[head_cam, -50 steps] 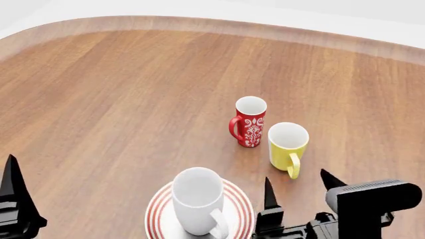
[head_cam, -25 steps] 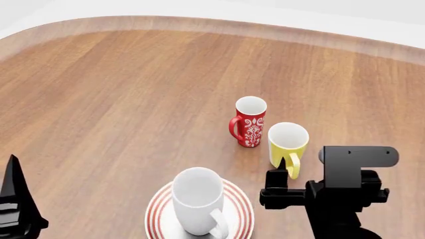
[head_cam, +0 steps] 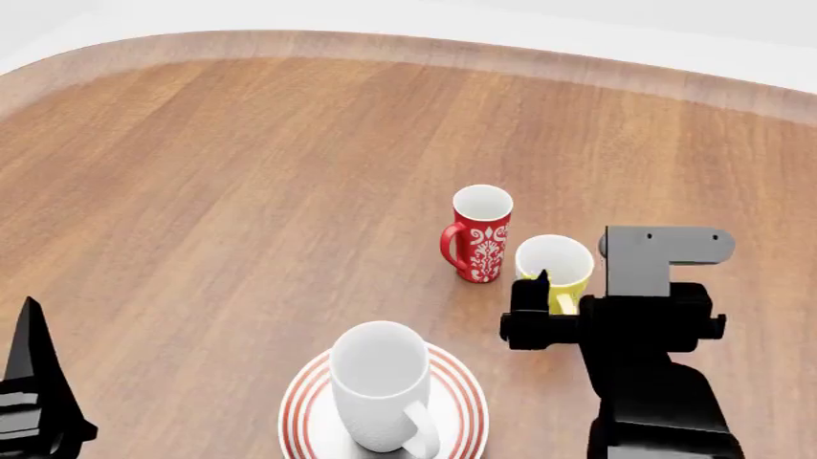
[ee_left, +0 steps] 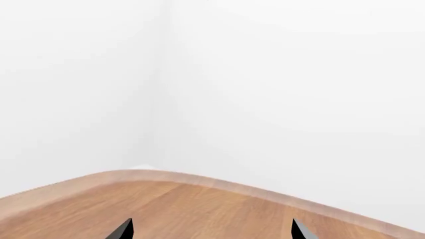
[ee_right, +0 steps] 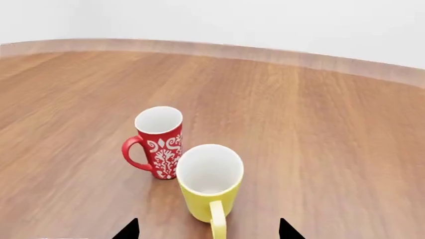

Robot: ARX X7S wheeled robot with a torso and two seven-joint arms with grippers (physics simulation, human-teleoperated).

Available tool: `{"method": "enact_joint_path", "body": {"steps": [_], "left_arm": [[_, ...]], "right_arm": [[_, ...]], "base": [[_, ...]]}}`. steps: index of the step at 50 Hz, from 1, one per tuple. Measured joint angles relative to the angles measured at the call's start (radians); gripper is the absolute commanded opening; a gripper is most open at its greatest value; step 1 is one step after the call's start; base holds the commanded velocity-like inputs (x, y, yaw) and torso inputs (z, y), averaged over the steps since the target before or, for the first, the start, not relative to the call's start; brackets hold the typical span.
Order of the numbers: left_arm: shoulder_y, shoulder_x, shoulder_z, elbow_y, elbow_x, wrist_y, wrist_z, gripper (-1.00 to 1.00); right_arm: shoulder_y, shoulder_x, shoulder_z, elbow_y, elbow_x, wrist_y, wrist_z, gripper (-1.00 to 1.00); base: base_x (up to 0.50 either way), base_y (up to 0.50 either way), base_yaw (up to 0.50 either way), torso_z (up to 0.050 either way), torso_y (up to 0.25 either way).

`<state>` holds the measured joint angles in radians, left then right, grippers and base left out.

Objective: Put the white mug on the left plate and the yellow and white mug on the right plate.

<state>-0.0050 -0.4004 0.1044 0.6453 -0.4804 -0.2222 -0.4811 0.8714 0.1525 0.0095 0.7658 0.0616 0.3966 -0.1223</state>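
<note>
One mug is done: the white mug (head_cam: 381,397) sits on the left plate (head_cam: 460,421). Right gripper (ee_right: 207,230), jaws spread, has advanced toward the yellow and white mug (ee_right: 208,181), to the near right of it.

Over the past second the right gripper (head_cam: 552,287) rose from the near edge of the head view and travelled forward across the table. At first only its two finger points and its black body showed low in that view, short of the yellow and white mug (head_cam: 553,269). Half a second on, its arm stood upright with one fingertip just at the mug's handle. By the last moment it had gone further forward, so that its body hid the handle and the mug's near right side. In the right wrist view the mug (ee_right: 208,184) sat just ahead, between the two spread fingertips (ee_right: 127,230).
</note>
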Motion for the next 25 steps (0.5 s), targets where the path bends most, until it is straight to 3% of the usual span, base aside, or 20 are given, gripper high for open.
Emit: {"method": "enact_joint_path", "body": {"steps": [10, 16, 25], "left_arm": [[0.008, 0.003, 0.021, 0.016, 0.021, 0.010, -0.001, 1.00], [0.018, 0.005, 0.033, 0.030, 0.028, 0.023, 0.002, 1.00], [0.016, -0.003, 0.029, 0.030, 0.019, 0.026, 0.005, 1.00]], "right_arm": [[0.201, -0.006, -0.004, 0.343, -0.019, -0.107, -0.008, 1.00], [0.263, -0.005, -0.001, 0.432, -0.032, -0.123, -0.020, 1.00], [0.312, -0.011, 0.004, 0.498, -0.046, -0.124, -0.020, 1.00]], "base": [[0.00, 0.00, 0.00, 0.000, 0.000], [0.00, 0.00, 0.00, 0.019, -0.214], [0.00, 0.00, 0.00, 0.000, 0.000]]}}
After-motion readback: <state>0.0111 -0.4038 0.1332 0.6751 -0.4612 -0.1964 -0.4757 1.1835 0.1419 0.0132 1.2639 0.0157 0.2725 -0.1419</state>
